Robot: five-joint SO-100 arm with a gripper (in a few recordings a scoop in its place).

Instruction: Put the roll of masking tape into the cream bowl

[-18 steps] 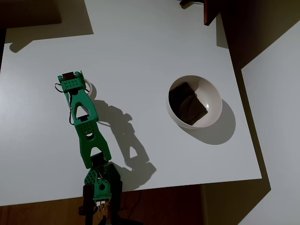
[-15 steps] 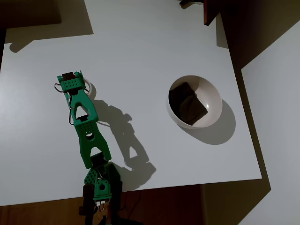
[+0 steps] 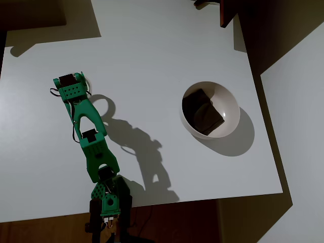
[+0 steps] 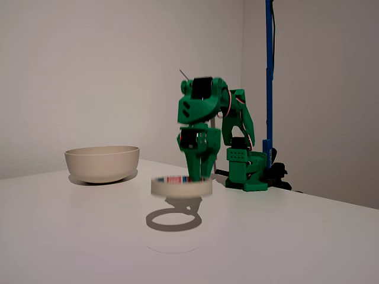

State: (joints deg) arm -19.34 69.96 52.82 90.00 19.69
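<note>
green gripper [image 4: 198,171] clamps the tape [image 4: 181,186], held clear above the white table [image 4: 284,236], well apart from the bowl [image 4: 102,163].

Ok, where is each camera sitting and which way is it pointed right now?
Overhead view: above the white table, looking straight down; shows the green arm from base to wrist and the cream bowl holding a dark block.
Fixed view: low, near table height, looking across; shows the arm side-on, end effector holding the roll of masking tape off the surface, ring shadow beneath.
Shared: arm, bowl, table.
</note>
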